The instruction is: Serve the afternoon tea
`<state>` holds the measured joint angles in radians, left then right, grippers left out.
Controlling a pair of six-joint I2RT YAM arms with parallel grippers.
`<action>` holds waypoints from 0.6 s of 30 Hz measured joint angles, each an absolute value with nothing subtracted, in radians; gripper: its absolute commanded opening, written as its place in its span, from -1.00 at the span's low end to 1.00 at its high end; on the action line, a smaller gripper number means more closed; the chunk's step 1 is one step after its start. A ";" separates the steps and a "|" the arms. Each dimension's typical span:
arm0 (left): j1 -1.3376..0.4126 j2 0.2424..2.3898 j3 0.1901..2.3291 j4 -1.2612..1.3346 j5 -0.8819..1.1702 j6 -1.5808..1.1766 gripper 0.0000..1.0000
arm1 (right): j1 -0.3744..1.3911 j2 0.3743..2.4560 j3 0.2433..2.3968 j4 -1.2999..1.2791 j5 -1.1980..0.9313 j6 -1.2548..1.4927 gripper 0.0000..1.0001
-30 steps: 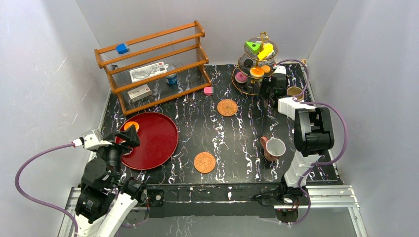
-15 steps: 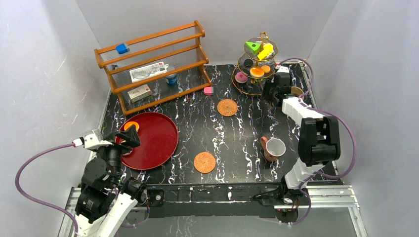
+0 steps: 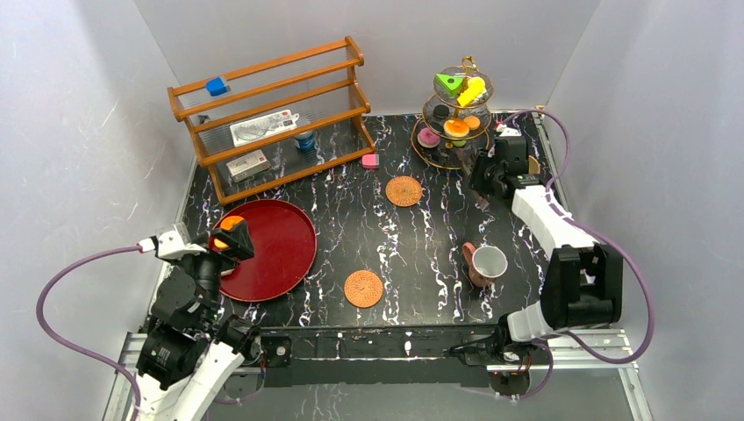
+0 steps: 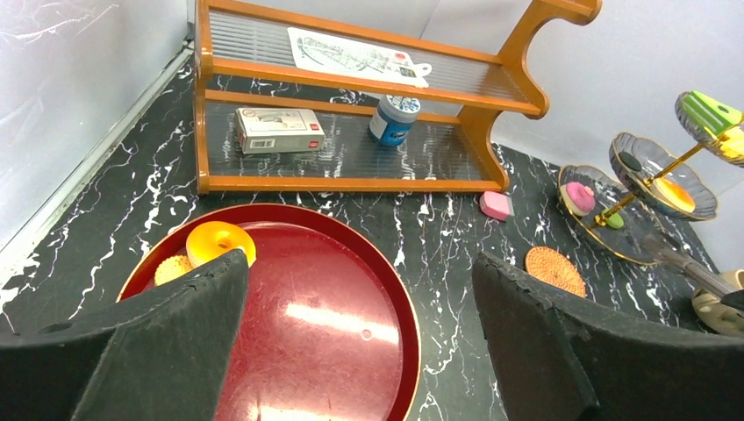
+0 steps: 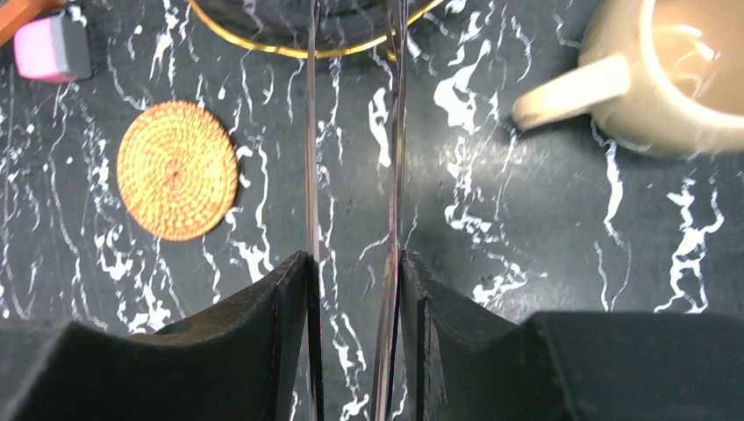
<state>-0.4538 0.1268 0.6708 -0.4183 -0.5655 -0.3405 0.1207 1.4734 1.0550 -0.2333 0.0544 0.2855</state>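
A gold three-tier stand (image 3: 419,149) at the back right holds a pink donut (image 3: 428,137), orange cookies (image 3: 456,128), a green wedge (image 3: 450,83), a yellow piece (image 3: 473,90) and a black disc (image 3: 440,111). My right gripper (image 3: 485,175) sits beside it, shut (image 5: 355,272) on thin metal tongs (image 5: 311,175) that point at the stand's base. The beige mug (image 5: 684,70) stands just to its right. The pinkish-brown cup (image 3: 485,263) stands near the front right. My left gripper (image 4: 360,333) is open and empty over the red tray (image 4: 351,289), which holds an orange ring (image 4: 219,241) and a cookie (image 4: 173,267).
Two woven coasters lie on the black marble table, one mid-back (image 3: 404,190) and one near the front (image 3: 363,288). A wooden shelf (image 3: 272,114) at the back left holds white boxes, a blue can and a blue cube. A pink block (image 3: 370,160) lies by it.
My right arm's elbow has swung right and toward the near edge, and its gripper has shifted slightly toward that edge beside the stand. My left gripper has edged a little toward the tray.
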 measured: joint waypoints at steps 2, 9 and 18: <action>-0.454 0.136 0.667 -0.419 -0.563 -0.340 0.91 | 0.128 1.433 1.022 -0.244 0.030 0.295 -0.03; -0.454 0.160 0.666 -0.418 -0.554 -0.340 0.92 | 0.179 1.354 0.948 -0.278 -0.052 0.329 -0.04; -0.454 0.176 0.666 -0.413 -0.542 -0.332 0.92 | 0.327 1.287 0.875 -0.274 -0.119 0.411 -0.05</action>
